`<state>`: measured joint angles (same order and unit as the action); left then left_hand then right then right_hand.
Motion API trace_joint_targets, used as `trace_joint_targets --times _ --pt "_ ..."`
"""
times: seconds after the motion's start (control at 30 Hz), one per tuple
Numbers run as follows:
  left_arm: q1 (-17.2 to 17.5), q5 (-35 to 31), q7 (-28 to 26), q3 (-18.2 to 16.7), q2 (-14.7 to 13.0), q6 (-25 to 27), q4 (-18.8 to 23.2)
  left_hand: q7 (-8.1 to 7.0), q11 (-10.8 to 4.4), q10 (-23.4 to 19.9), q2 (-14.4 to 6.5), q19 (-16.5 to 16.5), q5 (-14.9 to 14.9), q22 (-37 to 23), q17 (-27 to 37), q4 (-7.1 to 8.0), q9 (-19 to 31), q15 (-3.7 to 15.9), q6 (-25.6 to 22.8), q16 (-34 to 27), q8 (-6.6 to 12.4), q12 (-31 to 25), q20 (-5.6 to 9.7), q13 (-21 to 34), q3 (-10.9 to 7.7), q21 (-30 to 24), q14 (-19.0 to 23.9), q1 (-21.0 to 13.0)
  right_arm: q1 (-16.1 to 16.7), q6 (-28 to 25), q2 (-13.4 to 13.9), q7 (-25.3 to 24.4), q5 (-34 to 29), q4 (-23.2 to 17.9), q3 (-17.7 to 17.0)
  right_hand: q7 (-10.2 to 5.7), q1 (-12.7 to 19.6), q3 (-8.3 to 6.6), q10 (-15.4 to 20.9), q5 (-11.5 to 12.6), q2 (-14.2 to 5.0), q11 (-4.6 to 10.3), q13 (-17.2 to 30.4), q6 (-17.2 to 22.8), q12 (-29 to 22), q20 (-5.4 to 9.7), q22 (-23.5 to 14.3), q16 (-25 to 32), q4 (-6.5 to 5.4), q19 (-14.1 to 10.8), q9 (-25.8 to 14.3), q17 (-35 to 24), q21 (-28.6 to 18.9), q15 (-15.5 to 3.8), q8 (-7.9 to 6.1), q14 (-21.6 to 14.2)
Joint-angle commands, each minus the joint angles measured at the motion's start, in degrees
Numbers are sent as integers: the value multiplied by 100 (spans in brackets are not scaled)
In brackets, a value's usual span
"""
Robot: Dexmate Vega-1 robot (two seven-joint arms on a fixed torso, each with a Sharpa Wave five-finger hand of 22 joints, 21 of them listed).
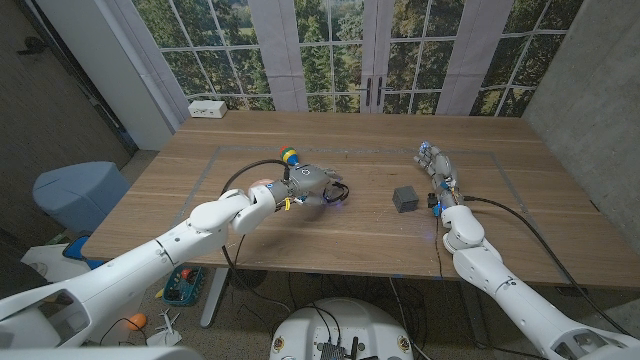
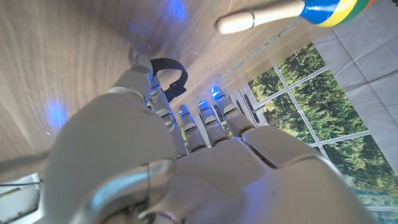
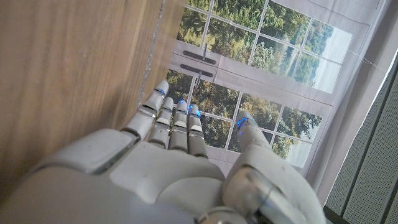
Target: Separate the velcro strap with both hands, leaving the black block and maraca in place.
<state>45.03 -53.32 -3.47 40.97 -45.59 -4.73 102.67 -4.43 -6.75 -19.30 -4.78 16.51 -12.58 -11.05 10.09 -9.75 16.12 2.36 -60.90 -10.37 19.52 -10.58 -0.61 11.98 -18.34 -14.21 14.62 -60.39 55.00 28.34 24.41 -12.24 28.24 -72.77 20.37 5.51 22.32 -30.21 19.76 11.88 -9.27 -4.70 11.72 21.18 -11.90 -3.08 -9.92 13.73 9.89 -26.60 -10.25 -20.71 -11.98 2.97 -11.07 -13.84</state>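
1. Table (image 1: 300, 240): wood, light brown with a visible lengthwise grain, smooth matt finish.
2. Left hand (image 1: 312, 183): hard plastic-looking shell, pale grey, smooth with a slight sheen.
3. Right hand (image 1: 435, 163): same pale grey shell, smooth, slightly glossy.
4. Strap (image 2: 169, 74): black, matt, looks like cloth.
5. Block (image 1: 405, 199): dark, matt; material cannot be told.
6. Maraca (image 2: 292, 11): pale smooth handle, looks like unpainted wood; head glossy, painted in blue, yellow, green and red bands.
7. Arm casings: white, smooth, glossy plastic look.
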Motion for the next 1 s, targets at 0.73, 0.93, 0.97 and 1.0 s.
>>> trace_joint_targets --times 0.73,0.93,0.97,1.0 --pt "-14 2265 -1272 -222 986 -354 -494 -92 -295 -625 -179 84 129 -37 34 32 116 654 -105 -118 84 -290 52 -8 9 -47 256 -9 413 -436 258 -831 -523 -805 -107 -121 800 -256 211 166 50 160 36 276 -55 -65 -46 117 116 -20 -46 -21 2 -104 -117 -296" --pt "-43 2531 -1375 -216 1119 -545 -625 -187 -382 -668 -179 116 160 -38 43 39 159 709 -141 -136 124 -303 81 4 34 -61 308 18 472 -444 296 -857 -598 -898 -102 -127 932 -276 231 181 78 156 51 332 -64 -78 -50 133 122 -24 -50 -33 -4 -110 -135 -309" --pt "-43 2572 -1383 -215 1138 -567 -638 -190 -386 -668 -174 117 165 -38 44 40 158 722 -153 -136 128 -302 87 6 40 -62 308 25 493 -458 290 -869 -578 -935 -112 -128 951 -279 236 183 82 156 53 343 -66 -79 -51 136 123 -25 -51 -35 -5 -114 -138 -312" --pt "-42 2627 -1380 -218 1154 -593 -650 -213 -391 -665 -174 116 167 -38 45 42 160 724 -160 -136 133 -301 89 7 44 -62 310 30 506 -445 302 -851 -580 -951 -112 -135 978 -282 243 186 89 149 55 364 -69 -81 -52 139 124 -25 -52 -37 -6 -116 -145 -314"
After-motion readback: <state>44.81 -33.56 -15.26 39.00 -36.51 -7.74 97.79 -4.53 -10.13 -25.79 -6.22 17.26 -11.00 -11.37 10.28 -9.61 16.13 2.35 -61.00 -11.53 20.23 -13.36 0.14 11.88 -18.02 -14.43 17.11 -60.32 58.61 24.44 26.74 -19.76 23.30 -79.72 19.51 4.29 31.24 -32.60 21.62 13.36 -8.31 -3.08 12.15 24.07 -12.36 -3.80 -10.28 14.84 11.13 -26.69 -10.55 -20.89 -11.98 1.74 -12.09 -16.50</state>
